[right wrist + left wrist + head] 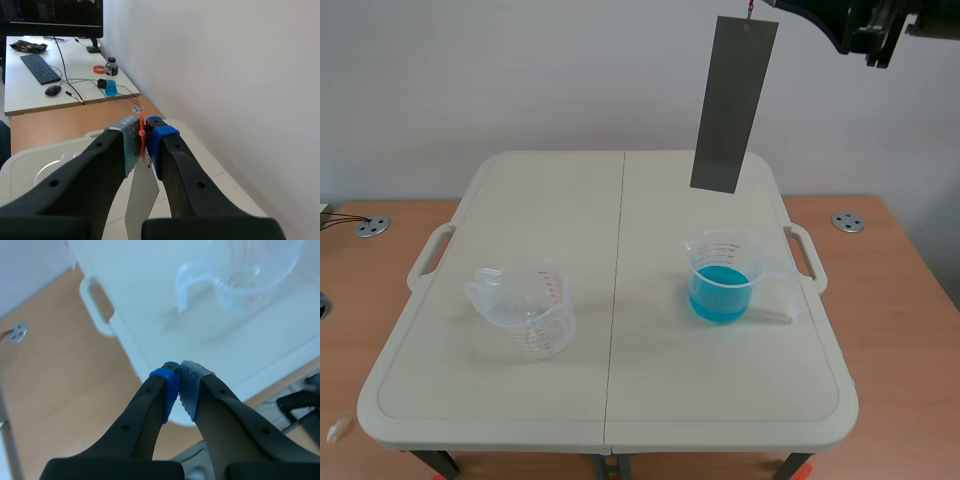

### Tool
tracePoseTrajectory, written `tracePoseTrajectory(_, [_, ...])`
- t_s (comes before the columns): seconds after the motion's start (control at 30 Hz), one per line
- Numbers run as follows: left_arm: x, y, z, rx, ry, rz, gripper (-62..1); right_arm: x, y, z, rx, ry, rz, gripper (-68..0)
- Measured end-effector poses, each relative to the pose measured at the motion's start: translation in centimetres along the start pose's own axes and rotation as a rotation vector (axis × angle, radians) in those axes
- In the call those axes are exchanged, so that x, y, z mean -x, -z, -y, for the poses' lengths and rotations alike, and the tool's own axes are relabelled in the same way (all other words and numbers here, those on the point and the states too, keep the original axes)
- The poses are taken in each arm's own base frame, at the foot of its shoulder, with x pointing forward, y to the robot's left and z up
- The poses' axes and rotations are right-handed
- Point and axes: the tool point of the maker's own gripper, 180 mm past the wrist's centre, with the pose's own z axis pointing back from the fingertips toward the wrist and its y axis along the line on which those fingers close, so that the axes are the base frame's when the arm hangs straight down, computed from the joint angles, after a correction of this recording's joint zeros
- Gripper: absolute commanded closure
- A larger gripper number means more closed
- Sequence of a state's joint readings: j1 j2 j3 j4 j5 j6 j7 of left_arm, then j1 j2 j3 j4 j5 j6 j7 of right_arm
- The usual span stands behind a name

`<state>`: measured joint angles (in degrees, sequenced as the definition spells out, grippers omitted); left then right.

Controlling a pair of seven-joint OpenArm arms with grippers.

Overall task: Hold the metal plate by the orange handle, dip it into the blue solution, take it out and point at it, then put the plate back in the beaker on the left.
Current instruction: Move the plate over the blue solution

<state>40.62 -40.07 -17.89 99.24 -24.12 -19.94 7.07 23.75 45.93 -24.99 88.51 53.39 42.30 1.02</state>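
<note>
Closest to the lens in the left wrist view, the left gripper [179, 382] has its two dotted pads pressed together with nothing between them. It hangs over the rounded edge of the cream plastic folding table [150, 300], and the empty clear plastic measuring beaker [245, 275] stands on the table ahead of it.

In the right wrist view the right gripper [142, 137] is clamped on the thin orange handle [141, 129], pinched between the pale pad and the blue one. The flat grey metal plate [142, 195] hangs straight down below the fingers.

In the scene view the plate [733, 105] hangs in the upper right of centre, its top at the frame's top edge and its lower end in the air, touching neither beaker. Below it, right of centre on the table [620, 400], stands the clear beaker of blue solution [722, 282]. The empty beaker [525, 305] stands left of centre, well apart from it. A black arm [865, 25] crosses the upper right corner.
</note>
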Motion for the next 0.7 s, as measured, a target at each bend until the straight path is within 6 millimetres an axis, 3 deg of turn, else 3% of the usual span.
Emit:
tracePoseTrajectory(0.13, [-3.4,1.3,0.5,0.077,0.023,0.101,-2.6,1.0,-0.2,-0.3,0.001,0.022,-0.019,-1.3])
tracePoseTrajectory(0.3, [-6.7,3.6,3.0,0.180,0.065,0.186,-2.6,1.5,-0.3,-0.3,0.005,0.015,-0.047,-1.3])
tracePoseTrajectory(0.7, [-11.4,7.1,9.7,0.395,0.125,0.292,-2.6,2.7,-1.1,1.2,0.056,-0.003,-0.088,-1.3])
